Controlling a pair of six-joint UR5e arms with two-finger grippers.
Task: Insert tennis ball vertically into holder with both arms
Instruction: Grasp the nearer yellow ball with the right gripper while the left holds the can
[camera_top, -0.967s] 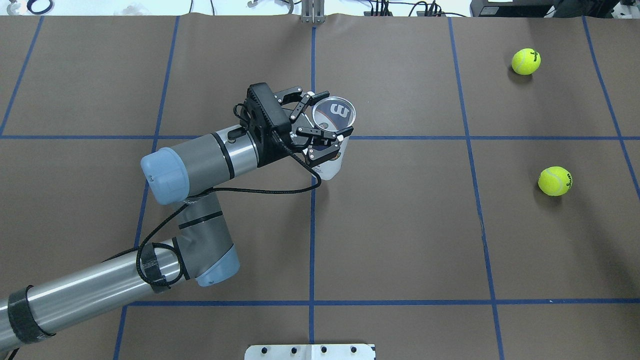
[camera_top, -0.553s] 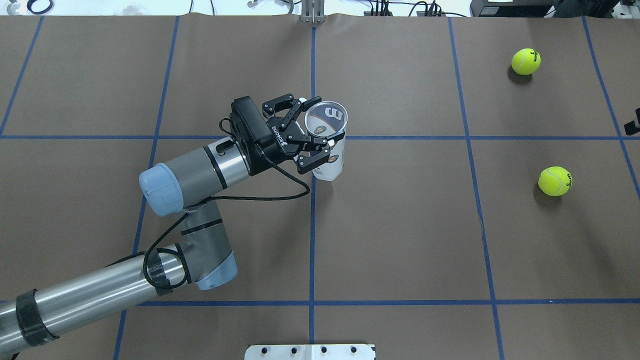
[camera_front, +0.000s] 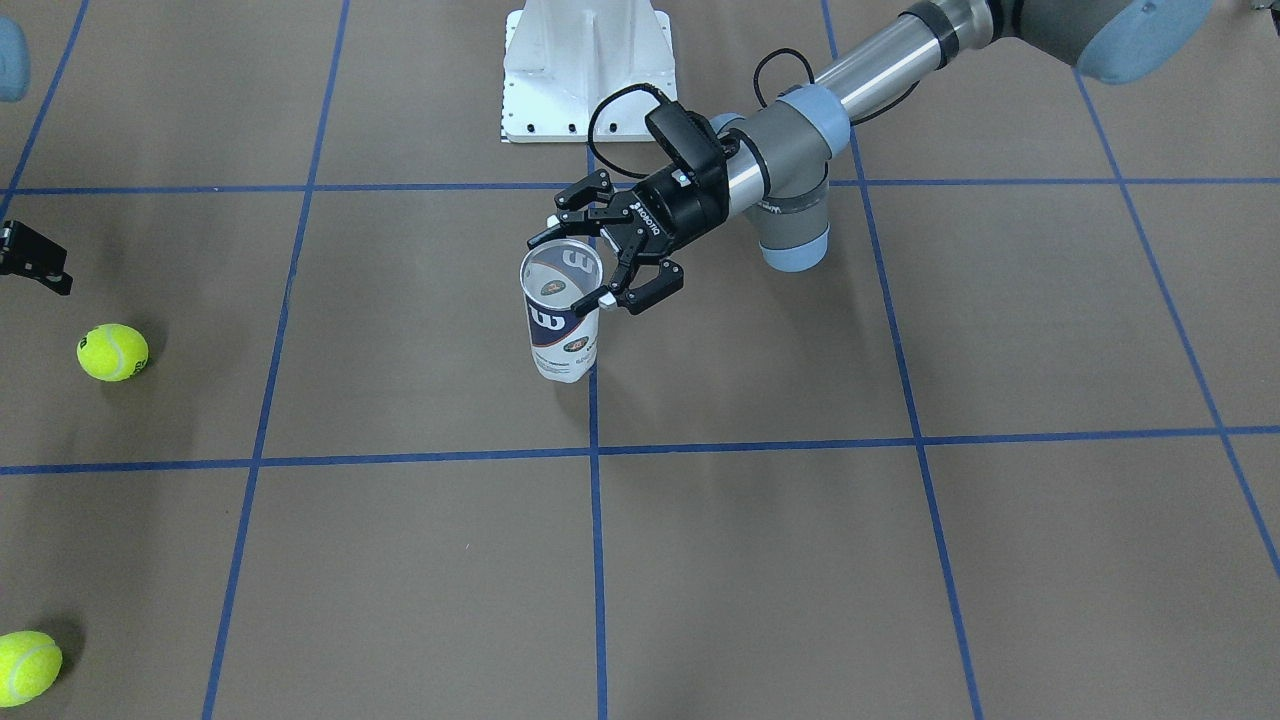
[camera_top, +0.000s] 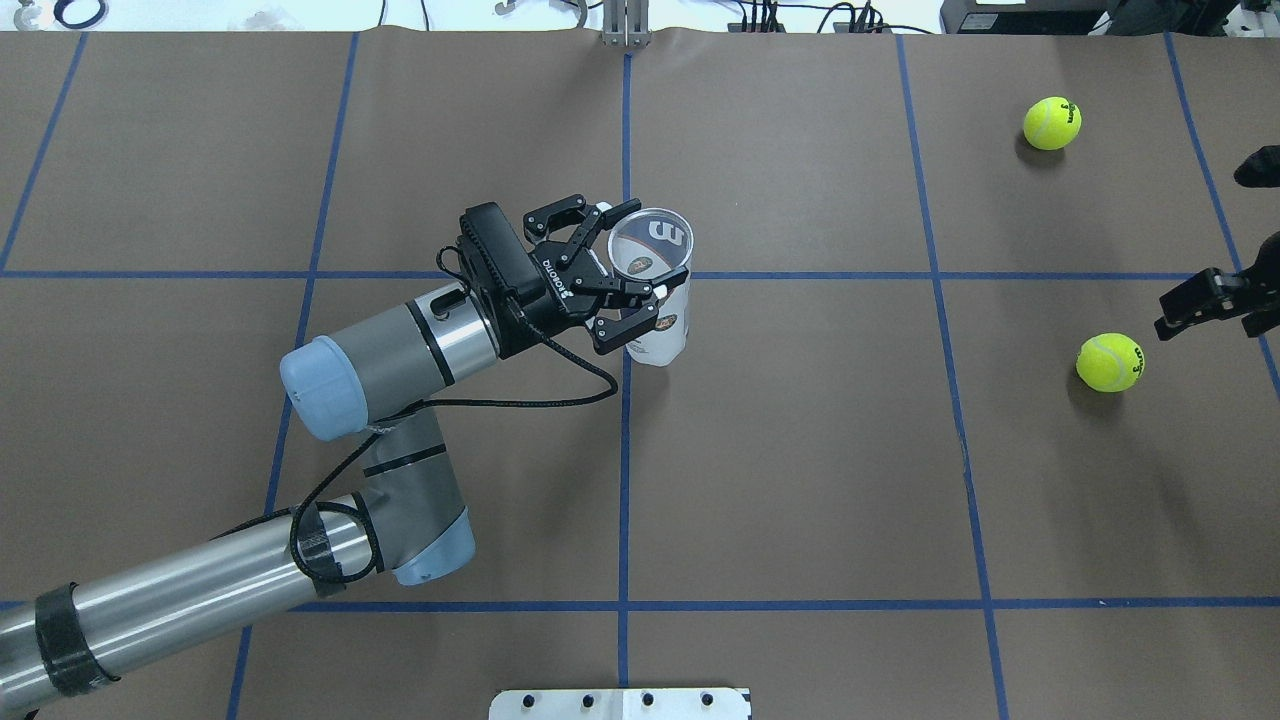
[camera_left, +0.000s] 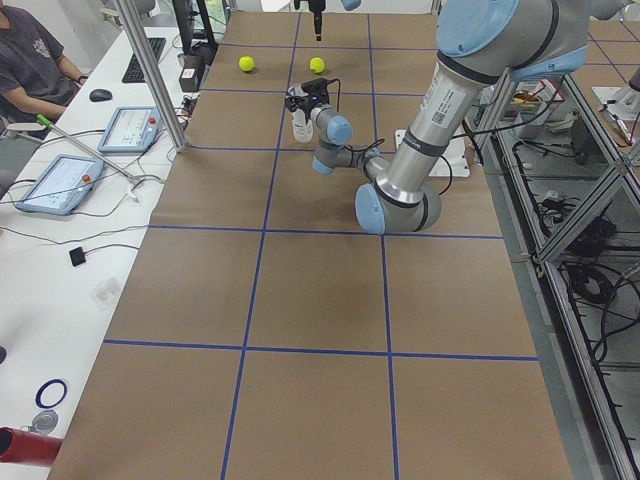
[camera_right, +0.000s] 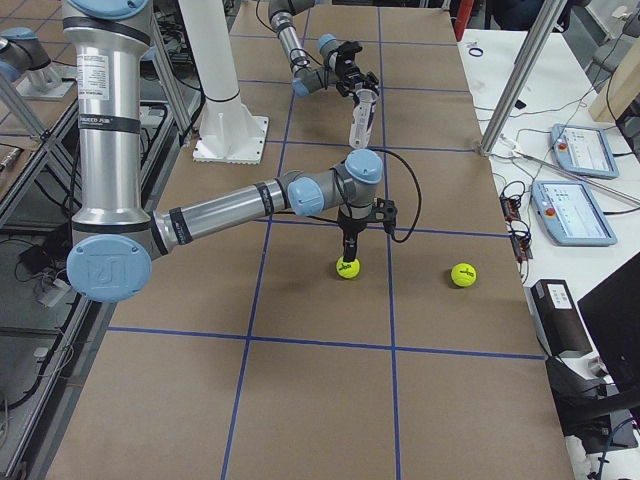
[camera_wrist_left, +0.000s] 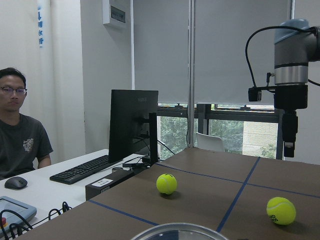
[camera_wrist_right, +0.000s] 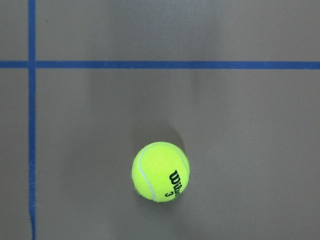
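Clear plastic, navy-and-white label: in the front view the cylindrical tennis-ball can (camera_front: 563, 335) is seen mouth up near the middle of the brown paper-covered table (camera_front: 900, 550). It is clasped just under its metal rim by the left gripper (camera_front: 575, 268). "ROBOTIQ" is read on the gripper body, a white "W" on the label.

Overhead: the can is found beside a blue tape line (camera_top: 624, 450), well apart from the yellow-green felt tennis ball (camera_top: 1110, 362) and a second ball (camera_top: 1052, 123).

Right end: the can looks slightly tilted. The right gripper (camera_right: 347, 250) hangs over the nearer ball; its fingers are parted.

Right wrist: black "Wilson" script, partly turned away, and a "3" are read on the ball.

Judged: the can is light, thin-walled, easily squashed or tipped, and best held below the stiff rim with the mouth left clear. The ball is light, springy, prone to roll, and best taken across its middle.
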